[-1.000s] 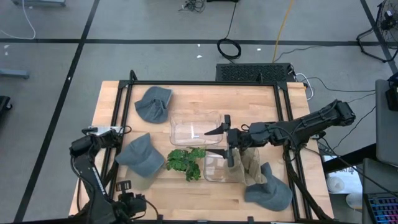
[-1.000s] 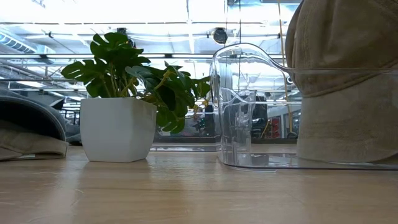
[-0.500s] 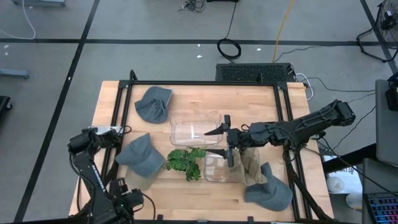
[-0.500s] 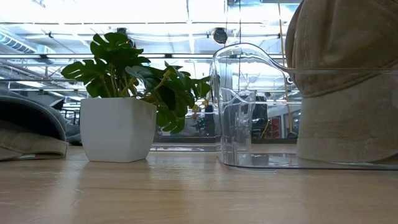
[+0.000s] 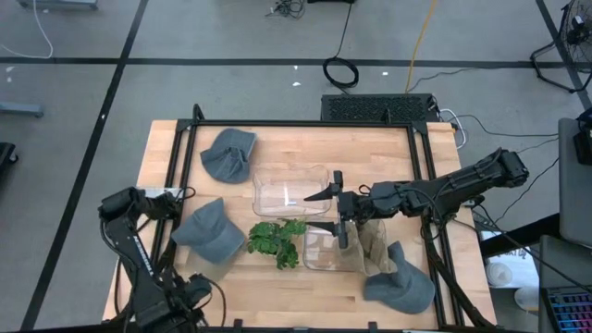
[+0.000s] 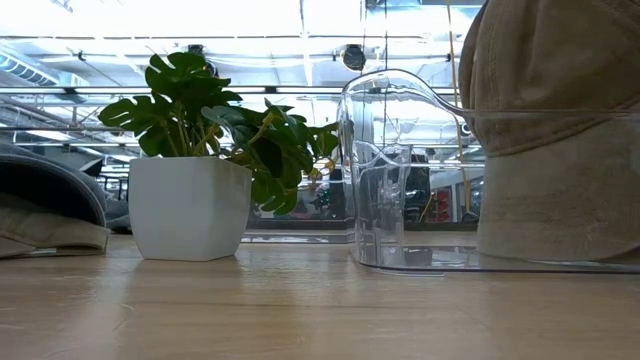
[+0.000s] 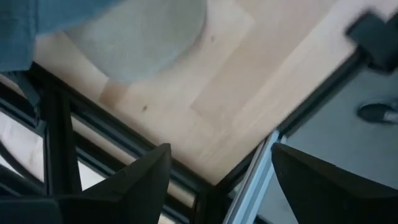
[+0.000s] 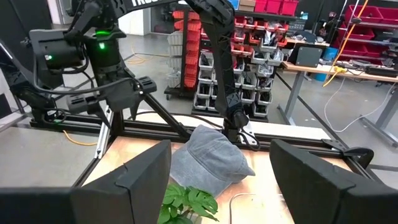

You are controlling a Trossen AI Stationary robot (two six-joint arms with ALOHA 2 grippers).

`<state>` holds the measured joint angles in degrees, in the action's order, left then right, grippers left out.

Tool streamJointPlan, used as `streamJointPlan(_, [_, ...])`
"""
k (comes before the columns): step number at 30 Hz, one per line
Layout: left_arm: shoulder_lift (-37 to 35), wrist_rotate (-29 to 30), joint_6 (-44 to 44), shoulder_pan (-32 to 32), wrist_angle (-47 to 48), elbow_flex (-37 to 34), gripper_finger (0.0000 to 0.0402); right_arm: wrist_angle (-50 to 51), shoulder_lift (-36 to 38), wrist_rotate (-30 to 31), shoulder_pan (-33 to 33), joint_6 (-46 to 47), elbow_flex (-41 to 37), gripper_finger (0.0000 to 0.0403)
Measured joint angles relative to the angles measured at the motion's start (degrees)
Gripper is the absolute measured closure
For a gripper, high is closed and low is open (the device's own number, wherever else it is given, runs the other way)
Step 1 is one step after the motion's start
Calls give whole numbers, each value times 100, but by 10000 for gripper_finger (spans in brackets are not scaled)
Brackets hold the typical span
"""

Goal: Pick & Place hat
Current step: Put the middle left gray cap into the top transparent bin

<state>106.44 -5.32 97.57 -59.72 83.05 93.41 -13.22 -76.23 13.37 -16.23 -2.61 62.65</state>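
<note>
Three grey hats lie on the wooden table: one at the far left, one at the left, one at the near right. A tan hat sits in the nearer clear container. My left gripper points down beside the left hat, near the table's left edge. It is open, with bare table and frame rail between its fingers, and the hat's brim lies just beyond them. My right gripper hangs level above the two containers, open and empty.
A second clear container stands behind the first. A potted plant in a white pot stands between the left hat and the containers. A black frame rail runs around the table's edges. Bare wood lies at the near left corner.
My left gripper has rolled about its own downward line while staying beside the left hat, and that arm's elbow has shifted a little. The hats, containers and right arm have stayed where they were.
</note>
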Motion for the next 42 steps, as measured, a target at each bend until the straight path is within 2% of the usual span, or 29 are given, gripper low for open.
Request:
streamJointPlan(4, [-2,117,66,277,107,1,115,21,2,0,0,0,2,140])
streamJointPlan(9, [-2,264,64,754,722,-7,111,24,2,-2,0,0,2,140])
streamJointPlan(13, [-9,522,-33,1120,686,-254,117,27,2,-2,2,39,2,140])
streamJointPlan(22, [17,418,-467,1811,681,-842,128,43,2,-5,2,25,2,140])
streamJointPlan(26, [15,232,-490,2002,341,-986,128,68,2,-5,2,10,2,140])
streamJointPlan(32, [24,474,-639,2227,-544,-1005,128,70,2,-4,13,-195,2,140])
streamJointPlan(39, [343,535,-972,2419,-518,-999,128,85,4,-2,17,-216,4,140])
streamJointPlan(42, [544,301,-1283,2525,-492,-995,128,122,4,-2,17,-216,4,140])
